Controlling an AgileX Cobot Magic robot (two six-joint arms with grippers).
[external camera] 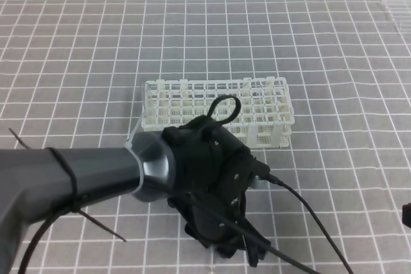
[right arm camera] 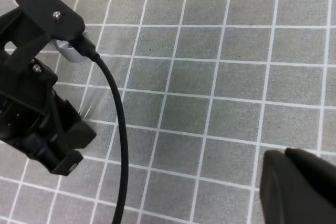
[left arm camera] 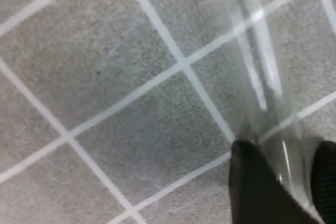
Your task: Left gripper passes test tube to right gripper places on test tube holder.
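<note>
Left pincer (left arm camera: 281,182) clenched on test tube (left arm camera: 262,61) low over the table (external camera: 334,49), right pincer (right arm camera: 299,182) state unclear; light, slick, brittle glass, best taken gently mid-length, clear of the ends.

Left claw (external camera: 221,248) and its cable (right arm camera: 118,129) block the holder (external camera: 218,110).

1. The test tube holder (external camera: 218,110) stands on the gridded mat (external camera: 334,49) — behind the left gripper (external camera: 218,242).
2. The test tube (left arm camera: 262,66) lies on the mat, one end between that gripper's fingers (left arm camera: 257,187).
3. The right gripper (right arm camera: 296,187) sits well apart — to the right.
</note>
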